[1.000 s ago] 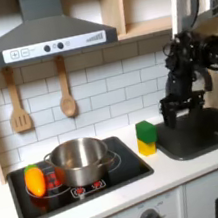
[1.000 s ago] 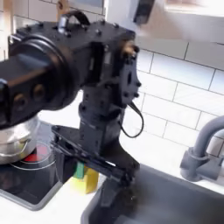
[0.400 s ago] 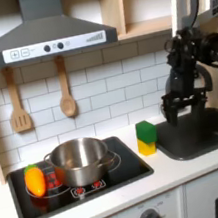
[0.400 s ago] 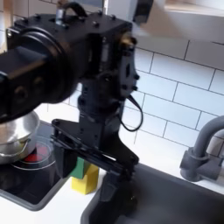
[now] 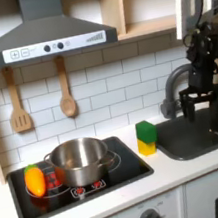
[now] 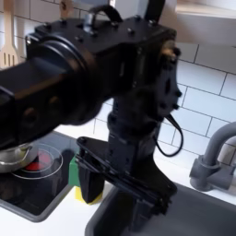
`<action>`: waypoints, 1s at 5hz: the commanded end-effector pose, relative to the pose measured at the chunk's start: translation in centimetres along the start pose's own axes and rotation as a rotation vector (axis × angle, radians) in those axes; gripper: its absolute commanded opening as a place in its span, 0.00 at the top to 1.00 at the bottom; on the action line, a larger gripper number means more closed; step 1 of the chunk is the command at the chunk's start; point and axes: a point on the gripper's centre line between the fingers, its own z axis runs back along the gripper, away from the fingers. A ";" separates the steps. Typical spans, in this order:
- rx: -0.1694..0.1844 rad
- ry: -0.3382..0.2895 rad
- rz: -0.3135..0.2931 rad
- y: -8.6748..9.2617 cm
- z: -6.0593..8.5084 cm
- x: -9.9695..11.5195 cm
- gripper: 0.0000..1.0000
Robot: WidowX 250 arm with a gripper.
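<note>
My black gripper (image 5: 195, 102) hangs open above the dark sink basin (image 5: 202, 137) at the first exterior view's right, with nothing between its fingers. In the second exterior view the arm looms close, and the gripper (image 6: 124, 214) points down over the sink's (image 6: 203, 217) near edge. A yellow and green block (image 5: 146, 137) stands on the counter just left of the sink in the first exterior view. In the second exterior view that block (image 6: 89, 192) is partly hidden behind the gripper.
A steel pot (image 5: 79, 160) and an orange vegetable (image 5: 34, 180) sit on the black stovetop (image 5: 118, 175). A grey faucet (image 6: 214, 161) rises behind the sink. A wooden spatula (image 5: 16, 102) and a spoon (image 5: 66, 93) hang on the tiled wall under the hood (image 5: 42, 36).
The arm has shifted right in the first exterior view, still over the basin. The gripper has stayed open; the block and pot have not moved.
</note>
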 end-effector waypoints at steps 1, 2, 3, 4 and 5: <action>0.000 0.001 0.005 0.0 0.0 0.0 0.00; -0.007 -0.007 0.025 -0.1 0.2 0.4 0.00; -0.011 -0.001 0.037 0.3 -0.1 0.6 0.00; 0.004 -0.012 0.043 1.1 0.0 1.3 0.00; 0.009 -0.006 0.073 2.4 -0.3 2.2 0.00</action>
